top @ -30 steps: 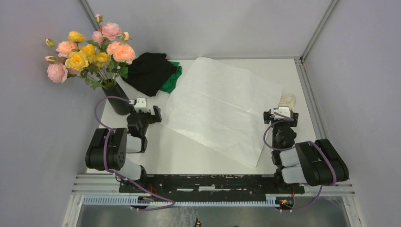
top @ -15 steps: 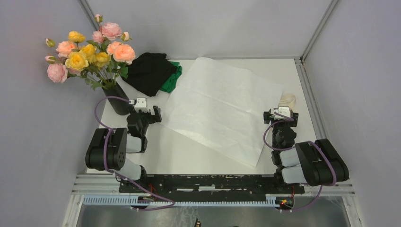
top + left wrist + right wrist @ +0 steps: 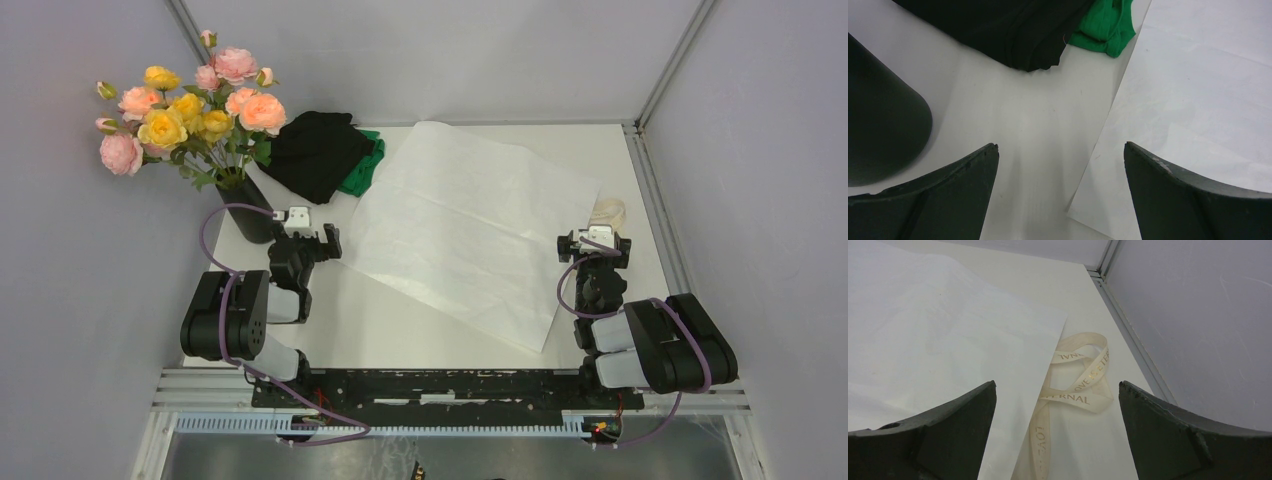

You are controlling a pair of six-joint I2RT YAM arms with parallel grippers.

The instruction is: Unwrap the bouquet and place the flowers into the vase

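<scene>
The pink, peach and yellow flowers stand upright in the black vase at the table's far left; the vase's side also fills the left edge of the left wrist view. The bouquet lies unwrapped: its white paper sheet is spread flat mid-table, and its cream ribbon lies loose by the right wall. My left gripper is open just right of the vase, over bare table at the paper's corner. My right gripper is open above the ribbon, holding nothing.
A black-and-green cloth heap lies at the back, between the vase and the paper. Grey walls enclose the table on three sides, with a metal rail along the right edge.
</scene>
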